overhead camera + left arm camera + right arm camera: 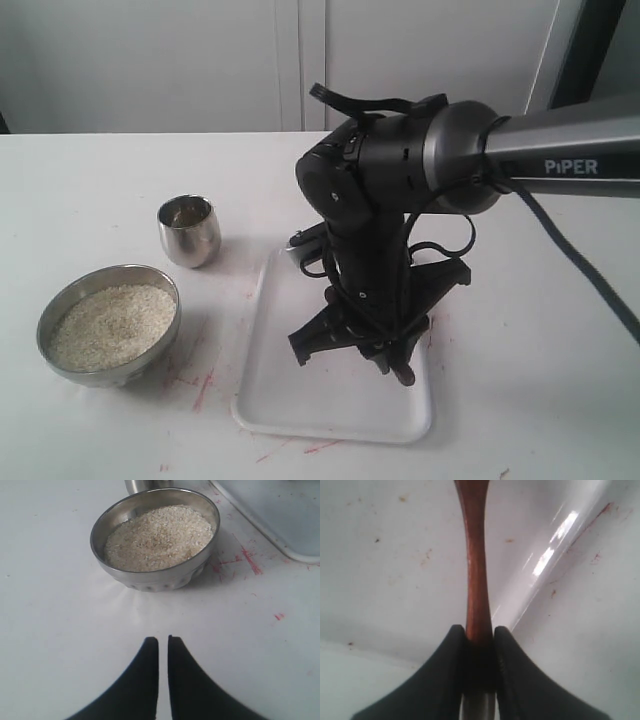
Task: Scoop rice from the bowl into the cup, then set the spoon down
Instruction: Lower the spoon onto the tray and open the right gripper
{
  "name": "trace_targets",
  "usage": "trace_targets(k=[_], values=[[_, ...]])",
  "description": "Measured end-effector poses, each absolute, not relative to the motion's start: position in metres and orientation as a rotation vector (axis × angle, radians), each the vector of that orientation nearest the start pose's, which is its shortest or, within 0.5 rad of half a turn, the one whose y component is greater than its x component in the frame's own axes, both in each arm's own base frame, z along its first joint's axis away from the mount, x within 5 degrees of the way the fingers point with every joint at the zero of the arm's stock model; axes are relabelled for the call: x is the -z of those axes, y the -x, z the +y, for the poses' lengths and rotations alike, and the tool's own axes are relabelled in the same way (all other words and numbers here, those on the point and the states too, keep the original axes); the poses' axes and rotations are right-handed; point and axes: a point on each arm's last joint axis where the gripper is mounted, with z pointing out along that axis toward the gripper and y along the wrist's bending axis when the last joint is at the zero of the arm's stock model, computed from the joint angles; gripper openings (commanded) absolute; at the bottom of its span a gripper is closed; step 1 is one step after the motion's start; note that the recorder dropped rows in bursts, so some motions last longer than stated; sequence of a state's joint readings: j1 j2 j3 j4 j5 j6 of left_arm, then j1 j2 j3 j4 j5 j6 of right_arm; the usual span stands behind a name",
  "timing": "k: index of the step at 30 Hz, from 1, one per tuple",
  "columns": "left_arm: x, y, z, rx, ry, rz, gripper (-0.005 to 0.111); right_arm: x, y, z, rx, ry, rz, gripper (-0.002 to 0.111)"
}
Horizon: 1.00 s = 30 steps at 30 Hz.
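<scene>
White tabletop streaked with red marks is filling the exterior view, with pale panels behind it. The bowl (122, 377) is sitting at the left with the rice (110, 325) heaped inside. The cup (189, 232) is standing upright just beyond it, apart. The right gripper (362, 352) is pointing down over a white tray (300, 405), and its body is hiding the spoon.

In the left wrist view, the left gripper (163, 641) is hanging over bare table near the bowl. Its jaws are drawn almost together, with only a thin slit between them and nothing in it.

In the right wrist view, the jaws are pinching the spoon (476, 575) by its slim handle, over the tray. The scoop end is running out of frame, and whether it is resting on the tray I cannot tell.

The spoon is looking light, stiff and smooth. Such a narrow handle is likely to swivel between the pads once grains weigh down the far end, so a firm, square pinch seems wise.
</scene>
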<state>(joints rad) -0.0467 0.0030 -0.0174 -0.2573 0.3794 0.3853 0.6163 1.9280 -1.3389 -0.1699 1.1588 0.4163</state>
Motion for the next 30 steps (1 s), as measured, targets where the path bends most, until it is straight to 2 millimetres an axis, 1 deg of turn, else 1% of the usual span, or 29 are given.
trace_targets(k=[9, 27, 30], values=[[-0.1858, -0.0519, -0.0110, 0.017, -0.242, 1.820, 0.014, -0.1822, -0.3034, 0.2022, 0.163, 0.416, 3.065, 0.000], [-0.1858, -0.0519, -0.0110, 0.017, -0.242, 1.820, 0.014, -0.1821, -0.3040, 0.2032, 0.147, 0.413, 3.057, 0.000], [-0.1858, -0.0519, -0.0110, 0.017, -0.242, 1.820, 0.014, -0.1797, -0.3043, 0.2034, 0.153, 0.414, 3.063, 0.000]])
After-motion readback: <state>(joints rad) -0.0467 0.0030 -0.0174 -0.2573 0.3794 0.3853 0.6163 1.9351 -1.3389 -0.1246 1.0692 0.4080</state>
